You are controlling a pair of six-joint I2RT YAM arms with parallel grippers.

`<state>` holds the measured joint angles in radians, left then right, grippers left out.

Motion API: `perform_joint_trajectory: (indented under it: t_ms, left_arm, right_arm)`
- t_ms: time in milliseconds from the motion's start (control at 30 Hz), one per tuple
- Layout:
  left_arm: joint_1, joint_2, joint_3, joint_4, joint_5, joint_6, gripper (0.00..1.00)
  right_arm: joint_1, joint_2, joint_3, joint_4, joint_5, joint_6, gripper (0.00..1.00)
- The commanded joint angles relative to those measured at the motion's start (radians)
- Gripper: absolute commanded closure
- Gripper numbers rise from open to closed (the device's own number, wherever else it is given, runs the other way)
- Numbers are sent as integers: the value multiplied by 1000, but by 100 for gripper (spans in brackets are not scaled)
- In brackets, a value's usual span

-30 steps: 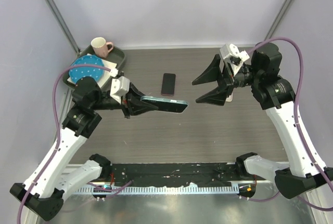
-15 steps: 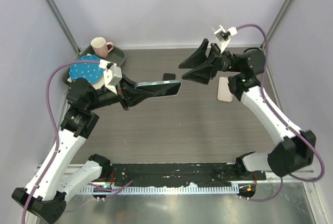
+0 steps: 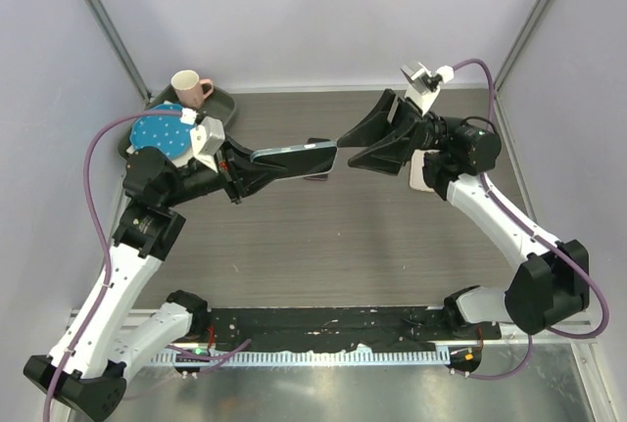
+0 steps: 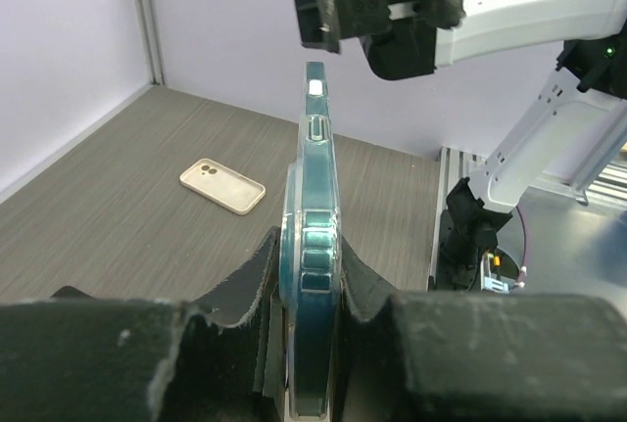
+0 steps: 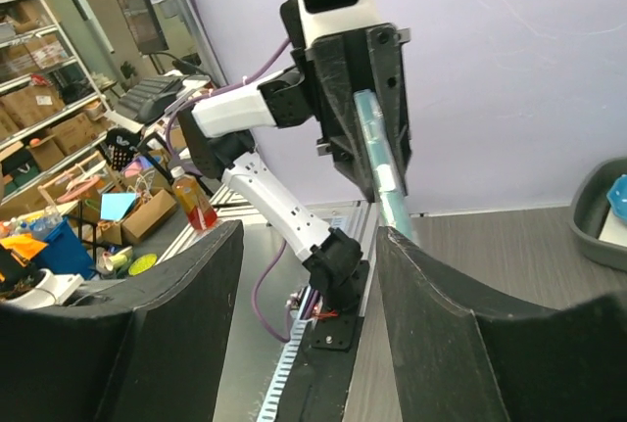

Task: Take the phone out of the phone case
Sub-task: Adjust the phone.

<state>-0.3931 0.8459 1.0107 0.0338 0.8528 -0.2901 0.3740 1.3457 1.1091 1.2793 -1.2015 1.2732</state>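
Above the dark wood-grain surface [image 3: 392, 236], the left tool [image 3: 260, 169] clamps the phone [image 3: 294, 156] in its teal case [image 4: 312, 246], free end pointing to 3 o'clock. The right tool [image 3: 346, 150] hangs part open just beyond that end, holding nothing. Likely risk: pinching case and phone together drags both free — they'd drop.
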Motion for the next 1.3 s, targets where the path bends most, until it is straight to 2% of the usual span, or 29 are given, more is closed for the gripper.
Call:
perform_joint_trajectory:
  t_ms: [0,100,267,333,567,667,700,800,967,1167,1267]
  left_arm:
    - [10,-15,46,106,-21,-27,100]
    - [10,-10,54,107,-14,-32,100]
    - [13,-14,57,106,3,-37,100]
    - [16,-19,54,106,2,-35,100]
    - [17,-30,37,107,17,-35,100]
    - [16,-28,37,109,19,-38,100]
    - [19,-30,37,107,20,-35,100]
    - [19,-30,40,107,22,-37,100]
    - [20,-25,55,109,20,-37,100]
    - [25,-21,62,109,17,-43,100]
    - [28,-21,63,109,17,-44,100]
  right_arm:
    - [25,-48,-51,149,45,-87,38]
    - [28,-5,-25,140,72,-103,42]
    - [26,90,52,251,63,-28,45]
    - [25,98,58,307,68,26,45]
    - [11,70,69,319,75,28,45]
    - [0,73,84,348,85,57,43]
    - [-4,76,89,362,83,64,39]
    - [-21,85,97,374,76,69,35]
    - [-12,127,72,393,66,84,35]
    - [69,164,57,391,52,72,43]
    - [91,185,69,391,69,80,52]
